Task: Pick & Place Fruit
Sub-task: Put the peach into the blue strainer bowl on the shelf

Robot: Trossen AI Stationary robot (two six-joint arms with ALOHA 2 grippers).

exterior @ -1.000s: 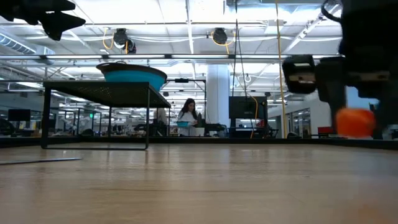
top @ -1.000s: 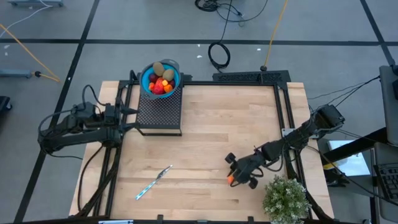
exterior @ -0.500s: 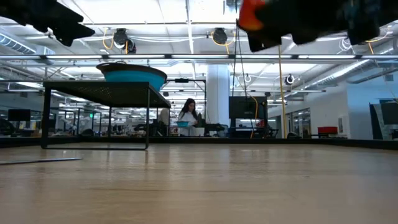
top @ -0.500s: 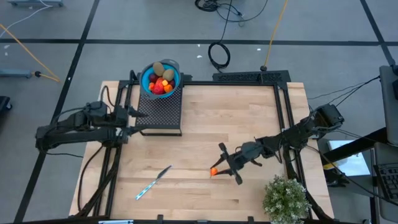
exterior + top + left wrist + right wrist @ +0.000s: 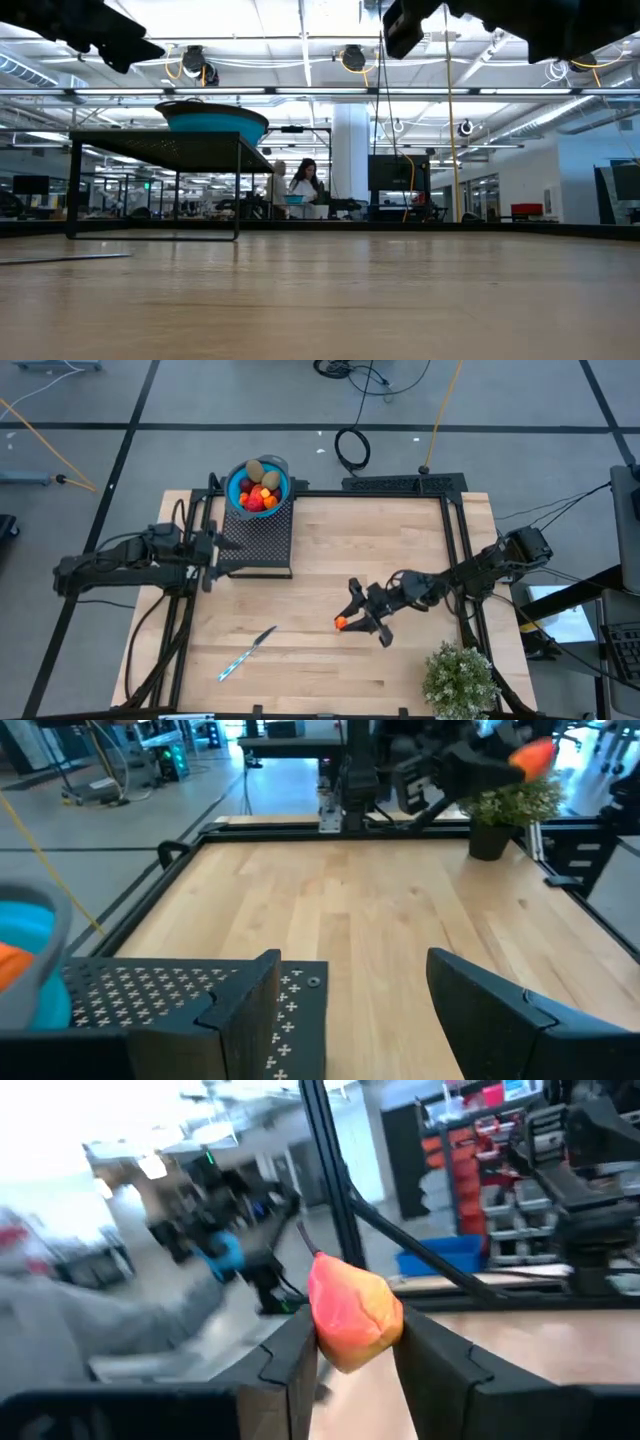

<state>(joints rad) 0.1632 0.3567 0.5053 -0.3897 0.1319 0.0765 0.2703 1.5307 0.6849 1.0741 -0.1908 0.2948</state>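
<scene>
1. Gripping a red-orange fruit (image 5: 353, 1322) between its two dark fingers (image 5: 288, 1370), the right gripper (image 5: 352, 622) is lifted above the wooden table (image 5: 330, 540), over the middle of the near half of the board.
2. In the high view the same fruit shows as a small orange spot at the gripper's tip, and the left wrist view catches it far off, held up beside the plant (image 5: 508, 806).
3. The rest of the fruit (image 5: 257, 490), red, olive-brown and orange pieces, is heaped in a blue bowl (image 5: 283, 482) at the table's far left corner.
4. That bowl stands on the far end of a black perforated stand (image 5: 255, 540); the low view shows the stand as a raised platform on thin legs with the bowl on top.
5. The left gripper (image 5: 207, 553) hovers beside the stand at the table's left edge, its fingers (image 5: 250, 1017) spread apart and holding nothing.
6. From the left wrist, the stand's perforated top and a slice of the blue bowl lie just past those fingers.
7. A thin silver-blue knife (image 5: 247, 653) lies flat on the near left part of the table, well apart from both grippers.
8. The bushy green plant sits at the near right corner, close to the right arm.
9. In the low view both arms are only dark shapes along the upper edge, and a person (image 5: 304, 186) is seated far back in the room beyond the table.
</scene>
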